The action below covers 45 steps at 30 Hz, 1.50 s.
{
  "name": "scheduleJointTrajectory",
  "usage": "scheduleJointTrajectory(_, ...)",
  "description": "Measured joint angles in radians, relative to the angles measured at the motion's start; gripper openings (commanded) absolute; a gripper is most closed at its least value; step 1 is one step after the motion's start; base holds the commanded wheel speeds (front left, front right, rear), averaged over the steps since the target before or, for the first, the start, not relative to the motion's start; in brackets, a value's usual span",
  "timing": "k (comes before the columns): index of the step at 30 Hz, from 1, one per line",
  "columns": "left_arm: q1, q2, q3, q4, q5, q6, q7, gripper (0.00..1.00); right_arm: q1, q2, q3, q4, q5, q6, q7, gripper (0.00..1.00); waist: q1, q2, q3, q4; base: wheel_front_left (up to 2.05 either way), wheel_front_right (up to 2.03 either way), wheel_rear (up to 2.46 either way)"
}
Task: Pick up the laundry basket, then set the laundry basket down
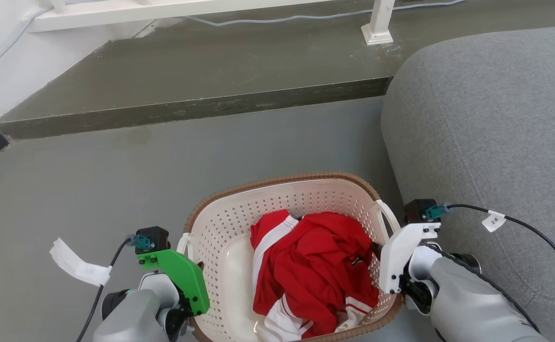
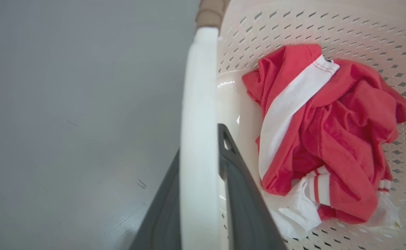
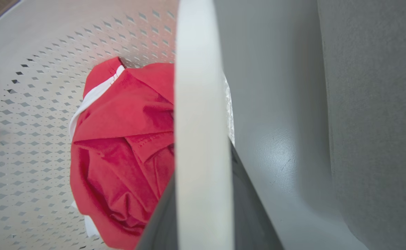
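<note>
The laundry basket (image 1: 239, 213) is cream-white and perforated, with a brown woven rim, and sits low in the middle of the head view. A crumpled red and white garment (image 1: 315, 266) lies inside it. My left gripper (image 1: 188, 290), under its green mount, is at the basket's left loop handle (image 1: 182, 243). In the left wrist view that white handle (image 2: 199, 104) runs between the two dark fingers (image 2: 244, 194), which are shut on it. My right gripper (image 1: 392, 266) is shut the same way on the right loop handle (image 3: 203, 86). I cannot tell whether the basket touches the floor.
A grey sofa (image 1: 486, 118) stands close beside my right arm and the basket's right side. Behind the basket a raised dark step (image 1: 201, 107) crosses the room, with a white railing post (image 1: 379, 26) on it. Grey floor (image 1: 92, 190) lies to the left.
</note>
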Motion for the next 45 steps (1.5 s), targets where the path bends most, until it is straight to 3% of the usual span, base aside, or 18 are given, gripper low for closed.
scheduleJointTrajectory(26,-0.001,0.001,-0.021,0.002,-0.029,0.0,-0.009,0.0,-0.005,-0.001,0.029,0.014,0.037,0.0,-0.009,0.0,0.0001,0.0,0.024,-0.003,0.0,0.0,0.0)
scheduleJointTrajectory(45,-0.144,0.011,-0.011,0.0,-0.013,0.0,-0.125,0.0,-0.139,-0.006,0.016,0.005,0.038,-0.007,-0.123,0.0,0.0001,0.0,0.214,-0.006,0.0,0.0,0.0)
